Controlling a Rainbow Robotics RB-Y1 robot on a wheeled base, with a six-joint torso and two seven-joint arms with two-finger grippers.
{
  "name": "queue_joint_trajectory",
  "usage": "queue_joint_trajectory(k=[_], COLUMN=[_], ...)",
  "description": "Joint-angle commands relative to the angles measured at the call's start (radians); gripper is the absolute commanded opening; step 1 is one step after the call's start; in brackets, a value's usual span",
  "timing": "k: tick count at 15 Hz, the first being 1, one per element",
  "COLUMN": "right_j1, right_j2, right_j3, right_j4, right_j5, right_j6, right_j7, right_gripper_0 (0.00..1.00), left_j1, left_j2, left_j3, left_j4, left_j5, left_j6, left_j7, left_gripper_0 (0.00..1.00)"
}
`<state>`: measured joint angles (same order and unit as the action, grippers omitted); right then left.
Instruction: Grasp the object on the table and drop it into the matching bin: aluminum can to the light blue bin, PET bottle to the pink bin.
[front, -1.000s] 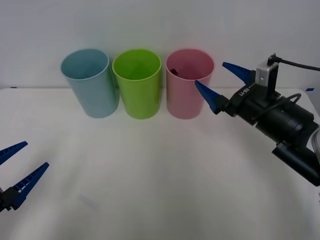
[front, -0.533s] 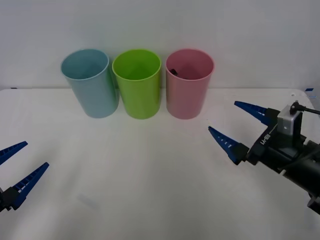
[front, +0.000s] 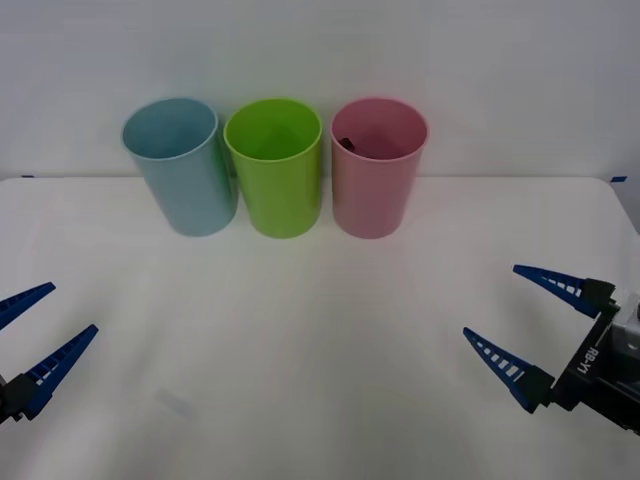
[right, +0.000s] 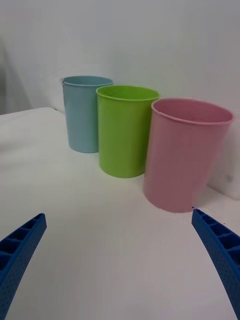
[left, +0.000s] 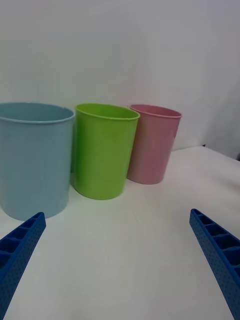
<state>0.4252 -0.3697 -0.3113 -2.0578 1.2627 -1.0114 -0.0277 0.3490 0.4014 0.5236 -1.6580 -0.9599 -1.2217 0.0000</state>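
White lettering is seen on the black body of the right gripper (front: 528, 328), near the front right corner of the wide white table (front: 320, 330); it appears to read "RB-Y1". No other text can be read.

This looks like a robot test lab: a plain white table (front: 320, 330) stands against a bare white wall (front: 320, 50), with three coloured plastic cups (front: 281, 165) in a neat row and two blue ribbed grippers (front: 530, 325) over it.
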Motion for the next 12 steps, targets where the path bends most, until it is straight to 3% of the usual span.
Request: queue_joint_trajectory(k=[1,8,12], right_j1=[0.037,0.023,0.017], right_j2=[0.002,0.0,-0.041], right_j3=[-0.048,-0.195,-0.239], right_j4=[0.061,0.283,0.374], right_j5=[-0.082,-0.203,-0.233], right_j6=[-0.078,-0.297,-0.322], right_j7=[0.08,0.236,0.244], right_gripper_0=[1.0,1.0,1.0], left_j1=[0.0,0.0,0.0], left_j2=[0.0,0.0,0.0], left_j3=[0.0,0.0,0.0], left_j4=[0.0,0.0,0.0], left_j5=[0.0,0.0,0.0], left_j6=[0.0,0.0,0.0], left_j7=[0.0,0.0,0.0], left_gripper_0=[1.0,1.0,1.0])
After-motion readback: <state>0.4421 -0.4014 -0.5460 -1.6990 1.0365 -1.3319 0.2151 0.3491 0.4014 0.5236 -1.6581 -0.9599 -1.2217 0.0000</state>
